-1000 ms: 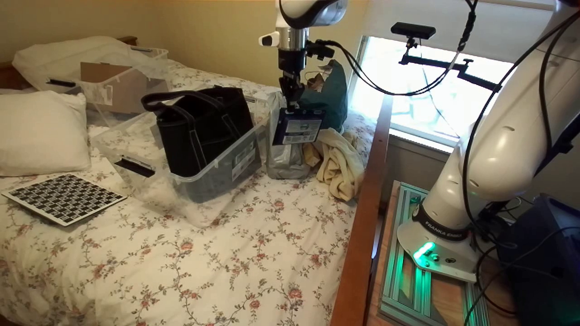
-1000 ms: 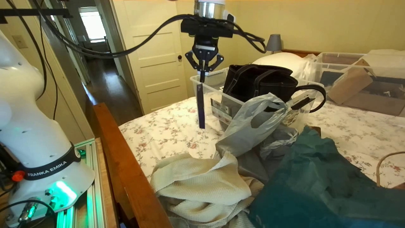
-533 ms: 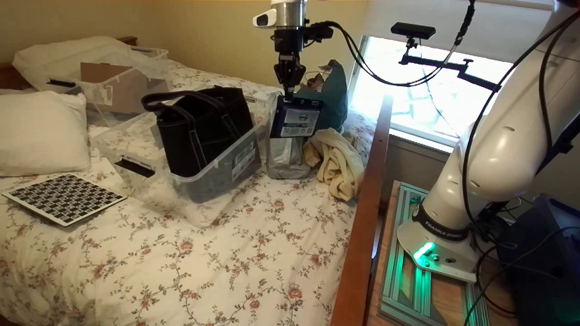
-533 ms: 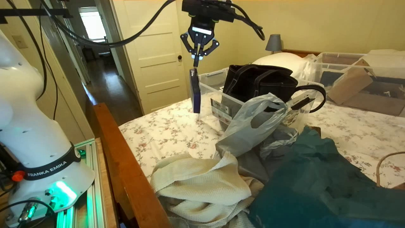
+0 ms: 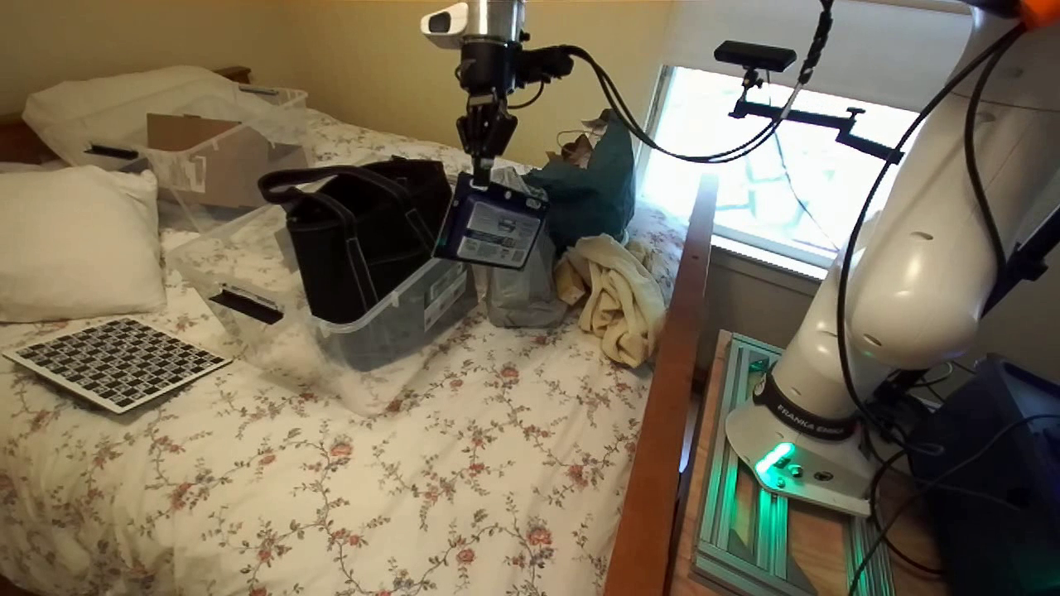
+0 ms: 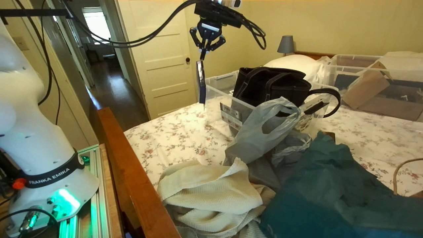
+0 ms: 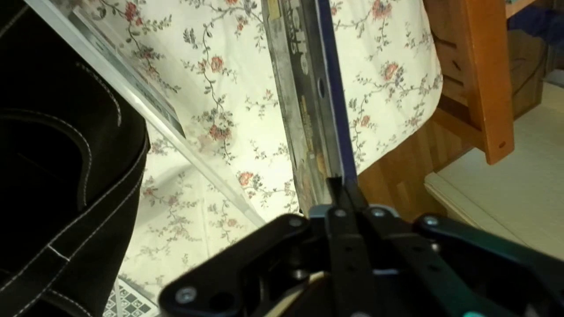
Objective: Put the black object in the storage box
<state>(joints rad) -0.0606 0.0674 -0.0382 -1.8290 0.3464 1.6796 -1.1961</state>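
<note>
The black bag [image 5: 348, 265] stands in the storage box [image 5: 373, 341] with its handles above the rim; the bag [image 6: 267, 86] and box [image 6: 221, 78] show in both exterior views. In the wrist view the bag [image 7: 110, 167] fills the left side, behind the box rim [image 7: 176, 137]. My gripper [image 5: 483, 175] is shut on the top edge of a flat dark blue package [image 5: 497, 225]. The package [image 6: 201, 82] hangs in the air above the bed, beside the box. In the wrist view the fingertips [image 7: 346, 182] pinch the package's end [image 7: 308, 97].
A grey plastic bag [image 5: 526, 290], cream cloth [image 5: 625, 306] and teal bag [image 6: 324, 198] lie near the box. A checkered board [image 5: 120, 364] and pillow [image 5: 79, 240] are on the bed. A wooden rail [image 5: 662, 414] runs along the bed edge. Another clear bin holds cardboard [image 5: 207, 157].
My gripper has risen with the package and moved toward the storage box, and the package now hangs tilted. The black bag and the box have not moved.
</note>
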